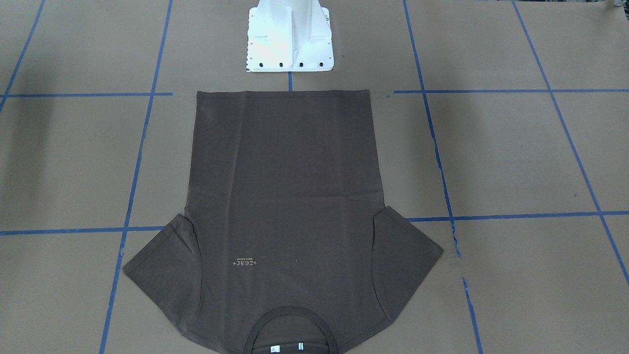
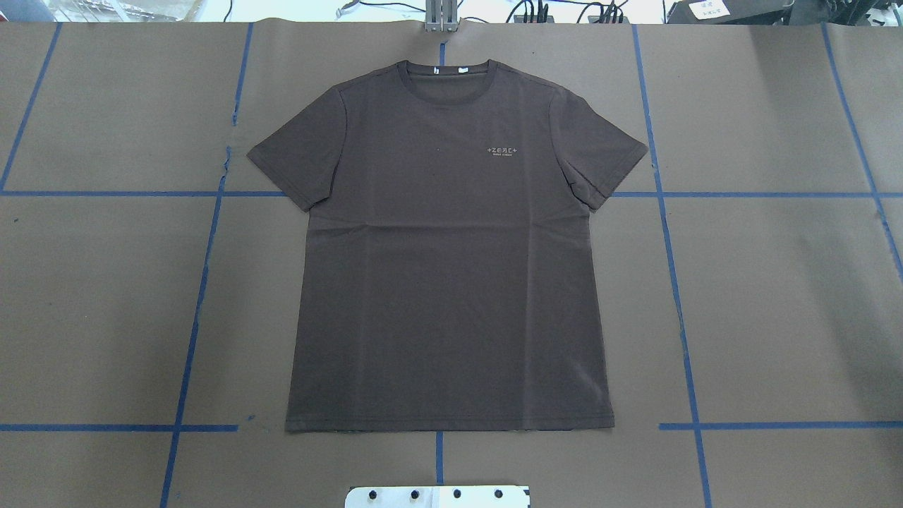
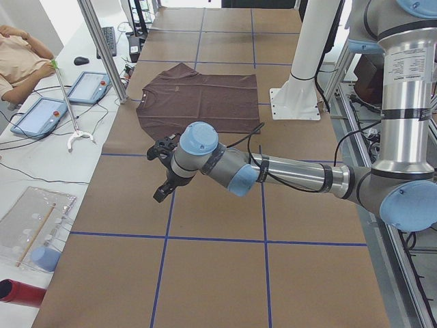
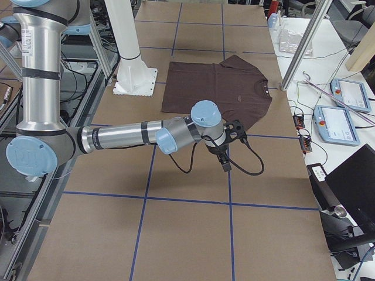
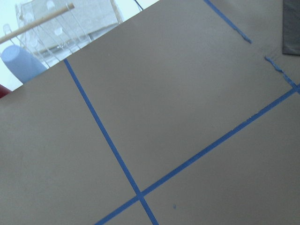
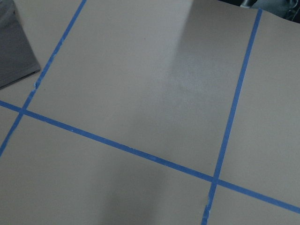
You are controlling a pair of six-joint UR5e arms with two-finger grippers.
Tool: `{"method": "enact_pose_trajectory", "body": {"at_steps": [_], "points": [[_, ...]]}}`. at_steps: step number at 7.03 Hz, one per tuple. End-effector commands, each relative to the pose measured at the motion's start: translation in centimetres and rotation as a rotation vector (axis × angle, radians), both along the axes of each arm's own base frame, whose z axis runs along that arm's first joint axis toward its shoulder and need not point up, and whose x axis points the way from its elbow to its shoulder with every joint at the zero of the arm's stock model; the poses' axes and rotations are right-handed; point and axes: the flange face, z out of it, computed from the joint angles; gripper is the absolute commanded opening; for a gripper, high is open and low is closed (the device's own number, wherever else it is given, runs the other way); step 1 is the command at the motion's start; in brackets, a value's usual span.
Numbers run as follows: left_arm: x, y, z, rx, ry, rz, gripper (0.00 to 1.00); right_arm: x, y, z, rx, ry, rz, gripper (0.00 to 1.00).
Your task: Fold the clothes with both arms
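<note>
1. The T-shirt [image 2: 448, 268] lies flat, chest up, at the middle of the desk [image 2: 776, 317].
2. Its hem [image 2: 449, 427] lies just in front of the pedestal [image 1: 290, 37], and its collar [image 2: 443, 83] points to the desk's far edge, away from the robot.
3. The left arm [image 3: 287, 174] reaches out above the desk on the robot's left of the shirt, apart from it.
4. The right arm [image 4: 129, 136] reaches out above the desk on the opposite side, also apart from the shirt.

Brown paper-covered table [image 2: 776, 296] gridded with blue tape lines [image 2: 679, 317].
</note>
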Motion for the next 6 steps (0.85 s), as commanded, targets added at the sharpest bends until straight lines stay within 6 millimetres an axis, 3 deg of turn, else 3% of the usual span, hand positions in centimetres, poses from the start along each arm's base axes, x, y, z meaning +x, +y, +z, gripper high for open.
{"method": "enact_pose_trajectory", "body": {"at_steps": [1, 2, 3, 5, 6], "points": [[0.1, -0.6, -0.4, 0.036, 0.005, 0.0, 1.0, -1.0, -4.5, -4.2, 0.014, -0.051, 0.044, 1.0], [0.1, -0.5, -0.4, 0.039, 0.004, 0.001, 1.0, -3.3, -6.4, -7.2, -0.038, -0.096, 0.095, 1.0], [0.1, -0.5, -0.4, 0.039, 0.004, 0.001, 1.0, -7.5, -8.4, -10.1, -0.096, -0.113, 0.153, 1.0], [0.1, -0.4, -0.4, 0.037, 0.004, 0.001, 1.0, -20.7, -11.4, -15.5, -0.134, -0.102, 0.281, 0.95], [0.0, -0.4, -0.4, 0.037, 0.004, -0.001, 1.0, -27.0, -13.2, -16.5, -0.144, -0.126, 0.304, 0.89]]}}
